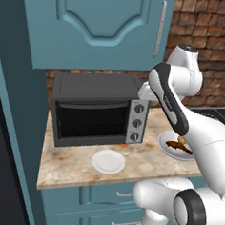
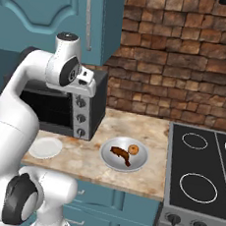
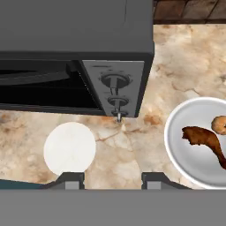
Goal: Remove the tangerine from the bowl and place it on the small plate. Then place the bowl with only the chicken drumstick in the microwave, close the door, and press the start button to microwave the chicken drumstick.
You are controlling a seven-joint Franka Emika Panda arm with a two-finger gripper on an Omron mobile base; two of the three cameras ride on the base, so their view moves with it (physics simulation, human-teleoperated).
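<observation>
Setting: a marble-patterned counter [image 2: 147, 131] is seen below teal cabinets [image 1: 100, 22], with a brick wall [image 2: 180, 58] behind it and a black stovetop [image 2: 203, 169] at its right end.
Gripper: the gripper [image 3: 114, 180] is held high above the counter, looking down, its two dark fingertips [image 3: 70, 180] standing apart with bare countertop between them; nothing is gripped.
Bowl: the shallow white bowl [image 2: 140, 163] is set on the counter between the toaster oven and the stovetop, near the front edge.
Tangerine: the small orange tangerine [image 2: 134, 149] is seen lying inside the bowl, just beside the drumstick's upper end.
Chicken drumstick: the dark brown chicken drumstick [image 2: 120, 155] is laid across the middle of the bowl.
Small plate: the small plate [image 1: 108, 161] is seen lying flat in front of the toaster oven, well apart from the bowl, with nothing on it.
Toaster oven: a dark grey toaster oven [image 1: 95, 108] with three knobs [image 1: 137, 122] down its right side is set against the back wall, left of the bowl.
</observation>
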